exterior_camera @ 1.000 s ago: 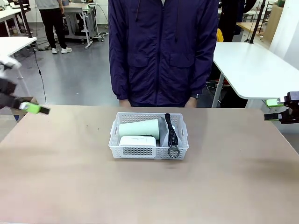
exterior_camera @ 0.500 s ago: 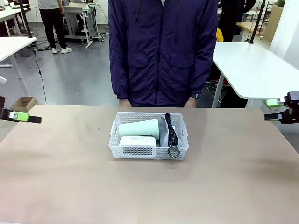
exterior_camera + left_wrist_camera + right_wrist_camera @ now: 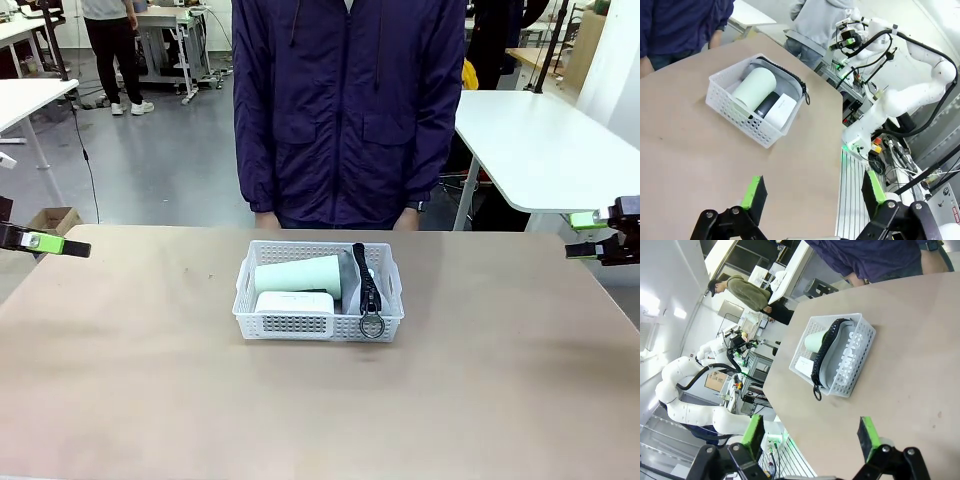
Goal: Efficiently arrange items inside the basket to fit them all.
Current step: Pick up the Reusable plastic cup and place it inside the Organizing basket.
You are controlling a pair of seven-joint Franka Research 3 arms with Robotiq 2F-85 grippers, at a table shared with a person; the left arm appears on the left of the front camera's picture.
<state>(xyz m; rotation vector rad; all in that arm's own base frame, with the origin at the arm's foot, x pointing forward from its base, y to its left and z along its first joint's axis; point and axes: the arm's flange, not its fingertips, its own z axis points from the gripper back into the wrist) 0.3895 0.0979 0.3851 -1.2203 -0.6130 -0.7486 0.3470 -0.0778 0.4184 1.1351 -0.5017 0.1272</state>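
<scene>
Your left gripper (image 3: 812, 195) is spread wide with nothing between its green pads (image 3: 754, 192), hanging out at the table's (image 3: 150, 400) left edge (image 3: 48, 245), well apart from the basket. Your right gripper (image 3: 810, 432) is just as wide and just as bare, parked off the table's right edge (image 3: 590, 245), its fingers aimed back across the tabletop. Between them, the white basket (image 3: 300, 322) sits alone near the middle of the table, closer to the far edge where the person (image 3: 350, 110) stands with arms hanging at the sides. Look inside the basket: the pale green cup (image 3: 298, 274) lies on its side along the far wall, mouth toward the basket's right half. The white rounded box (image 3: 294, 302) lies just in front of it, against the near wall. A dark shape (image 3: 766, 105) lies wedged between cup and box in your left wrist view; it may be the stapler, but you cannot tell for certain. The grey pouch (image 3: 836, 357) fills the right end of the basket, standing against that wall, and its black strap (image 3: 369, 285) runs along the top toward you, with the metal ring (image 3: 372, 326) dangling over the near rim at the basket's right corner.
</scene>
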